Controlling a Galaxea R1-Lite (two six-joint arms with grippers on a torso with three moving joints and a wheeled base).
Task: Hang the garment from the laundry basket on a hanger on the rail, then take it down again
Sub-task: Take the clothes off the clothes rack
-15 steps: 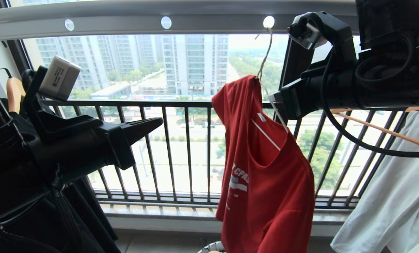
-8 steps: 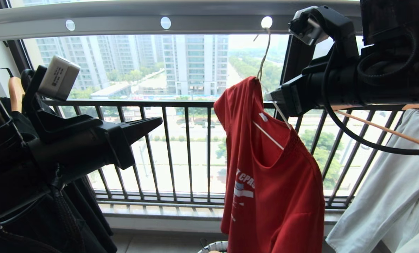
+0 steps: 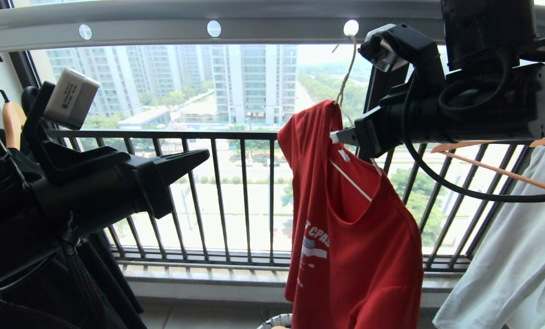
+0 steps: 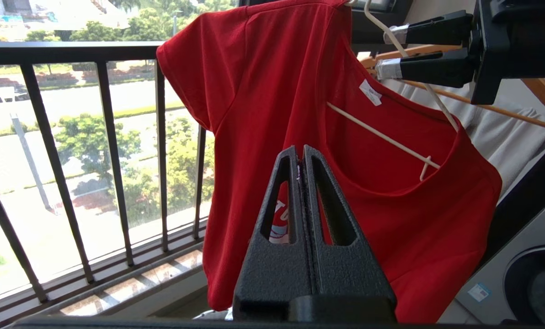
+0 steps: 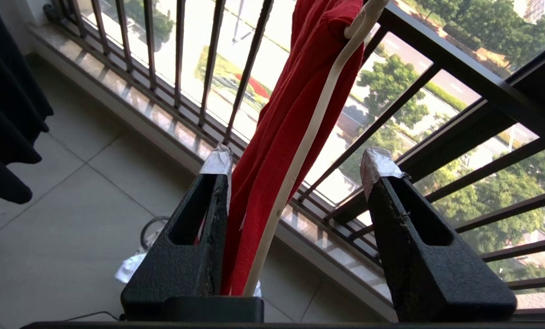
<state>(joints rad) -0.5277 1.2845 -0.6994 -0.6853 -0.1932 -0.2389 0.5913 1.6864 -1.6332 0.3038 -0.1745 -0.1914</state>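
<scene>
The red T-shirt [image 3: 345,219] hung lengthwise downward on the wire hanger [image 3: 352,180], hooked into the rail [image 3: 254,23]; the released right pincer [image 5: 295,167] straddled its neck; the left pincer [image 4: 303,153] stayed clenched, empty, apart.

Head view faces the railing [image 3: 236,135], both wrist views close on the shared red shirt [image 4: 300,91]

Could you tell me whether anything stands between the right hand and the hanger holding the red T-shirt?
Nothing visible does. The right hand is open with the hanger and a fold of the red T-shirt already between its fingers; the hanger's hook sits in a hole of the rail.
</scene>
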